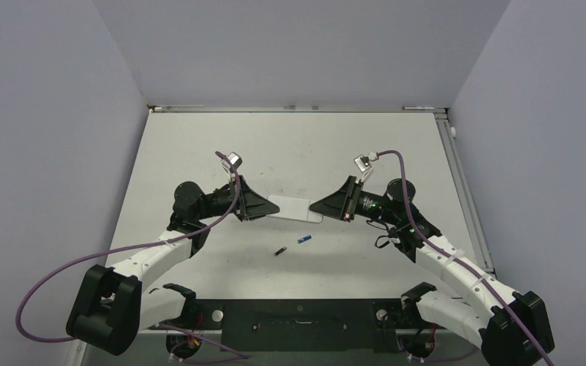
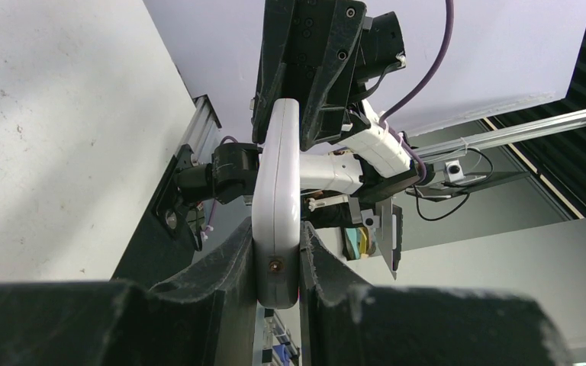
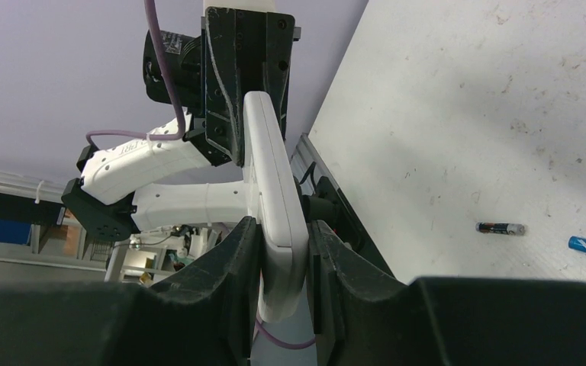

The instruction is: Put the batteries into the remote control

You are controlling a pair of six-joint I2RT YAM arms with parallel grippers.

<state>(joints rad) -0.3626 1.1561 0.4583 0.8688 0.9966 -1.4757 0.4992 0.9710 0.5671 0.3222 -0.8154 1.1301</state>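
Left fingers and right fingers, facing, pinch the remote control.

I'm watching two arms flanking the black mounting plate: white plastic link shells, bulky black joint housings, purple cables trailing off each wrist. The right gripper's grainy black fingers are showing small recessed screws.

I see the white remote control gripped at both short ends over the middle of the bench, with the blue battery and the dark battery lying loose just nearer, close together but not touching.
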